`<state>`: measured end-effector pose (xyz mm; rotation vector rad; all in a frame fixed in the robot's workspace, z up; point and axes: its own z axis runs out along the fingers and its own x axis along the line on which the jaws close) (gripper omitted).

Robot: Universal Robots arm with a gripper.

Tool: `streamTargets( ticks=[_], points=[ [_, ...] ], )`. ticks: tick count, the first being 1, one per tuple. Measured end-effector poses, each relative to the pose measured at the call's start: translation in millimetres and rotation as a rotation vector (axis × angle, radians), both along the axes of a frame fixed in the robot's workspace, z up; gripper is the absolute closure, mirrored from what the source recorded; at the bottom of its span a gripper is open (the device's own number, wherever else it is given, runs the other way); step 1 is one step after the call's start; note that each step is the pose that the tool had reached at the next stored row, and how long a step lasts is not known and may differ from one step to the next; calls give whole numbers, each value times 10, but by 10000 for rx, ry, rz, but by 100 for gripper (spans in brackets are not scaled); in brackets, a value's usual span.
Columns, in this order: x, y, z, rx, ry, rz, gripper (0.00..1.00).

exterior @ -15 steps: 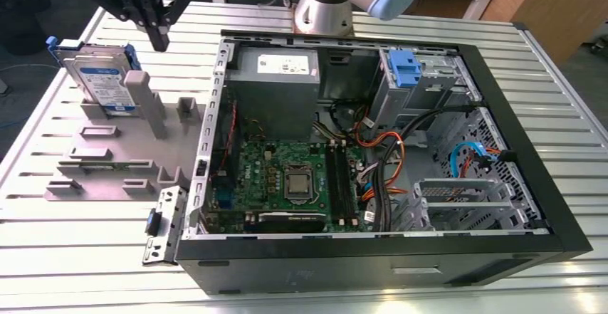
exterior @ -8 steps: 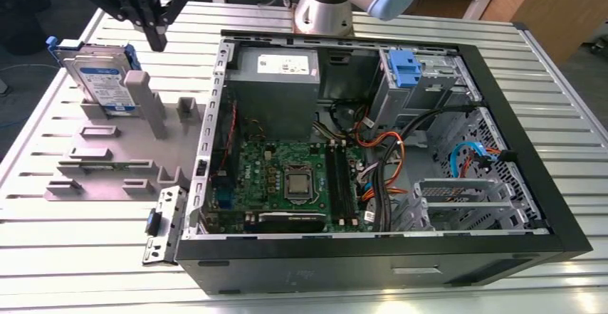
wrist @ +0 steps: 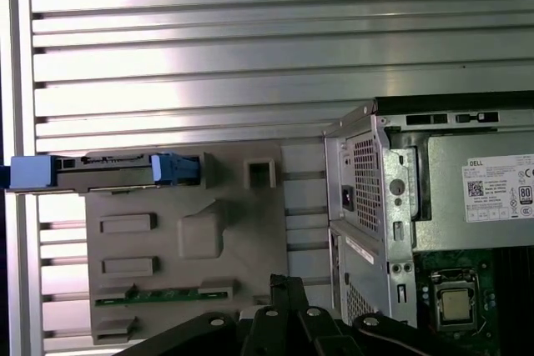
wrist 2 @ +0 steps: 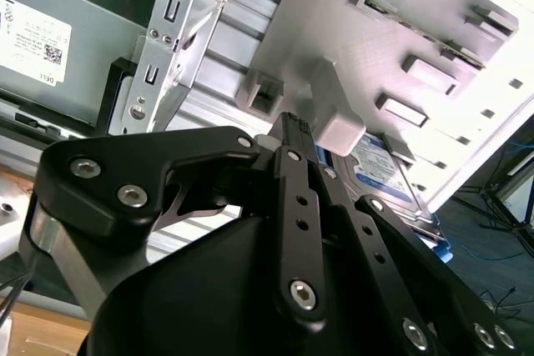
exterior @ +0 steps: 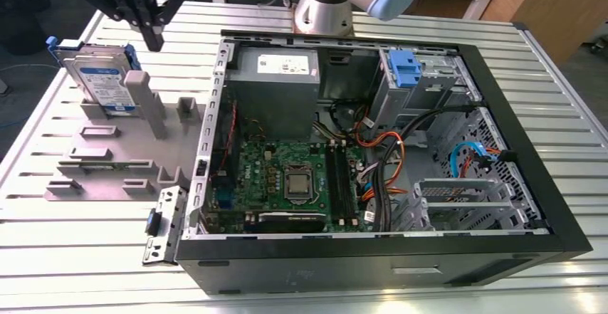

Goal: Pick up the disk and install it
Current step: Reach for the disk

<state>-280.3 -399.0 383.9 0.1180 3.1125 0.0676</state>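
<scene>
One disk (exterior: 100, 79) stands on edge in the grey holder (exterior: 105, 164) on the table (exterior: 76, 257), to the exterior view's left of the open computer case (exterior: 380, 260); a tall grey post (exterior: 139, 93) of the holder rises just beside it, on the case's side; the tool (exterior: 152, 41) hangs over the holder near that post, fingers (wrist 2: 299, 206) together and gripping nothing, apart from the disk; inside the case, a blue bracket (exterior: 403, 68) sits near the power supply (exterior: 275, 68), orange cables (exterior: 380, 142) close by.
</scene>
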Motion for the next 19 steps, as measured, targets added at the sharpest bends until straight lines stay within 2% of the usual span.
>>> streamTargets(
  ticks=[19],
  points=[
    [-94,0,-2,0,0,0,89]
  ],
)
